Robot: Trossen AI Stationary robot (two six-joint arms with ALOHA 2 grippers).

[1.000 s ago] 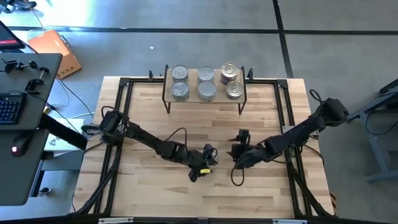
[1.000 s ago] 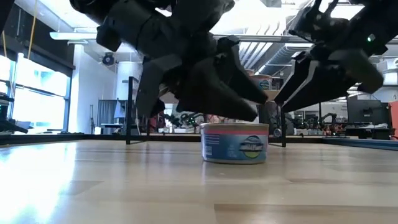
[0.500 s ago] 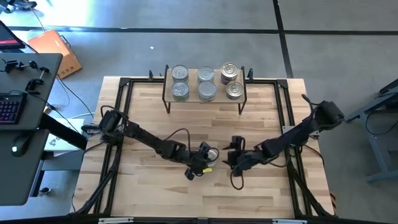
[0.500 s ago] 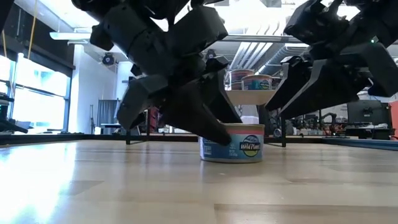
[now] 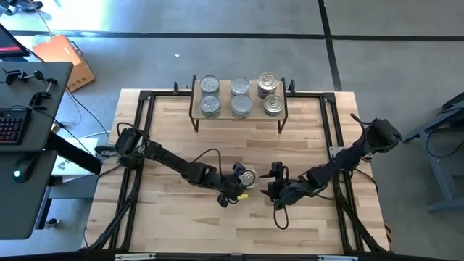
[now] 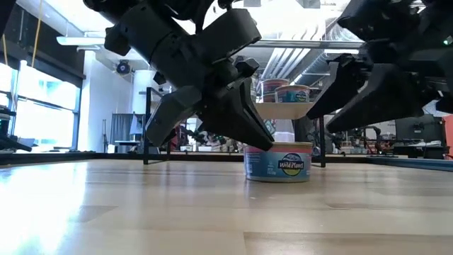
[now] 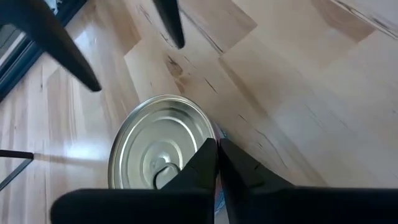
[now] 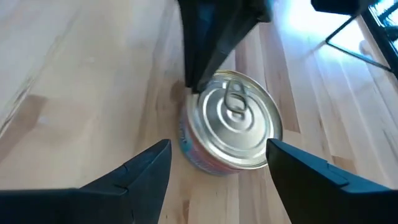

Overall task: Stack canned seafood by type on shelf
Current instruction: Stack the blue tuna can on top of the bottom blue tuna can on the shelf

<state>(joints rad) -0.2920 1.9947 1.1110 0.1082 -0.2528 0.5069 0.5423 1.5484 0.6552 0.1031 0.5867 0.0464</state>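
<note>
At the wooden worktop's [image 5: 174,225] centre, a silver-lidded round tin [image 5: 248,177] is flanked: left pincer [image 5: 235,176] pressed together at nine o'clock, right pincer [image 5: 273,183] spread at three o'clock.

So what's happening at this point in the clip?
Both arms are working over one loose tin near the middle of the table. The left hand has its fingers shut together, tips at the tin's edge, not gripping it. The right hand is open, with the tin between and just beyond its fingers. On the shelf at the far edge, other tins already stand in three groups.
</note>
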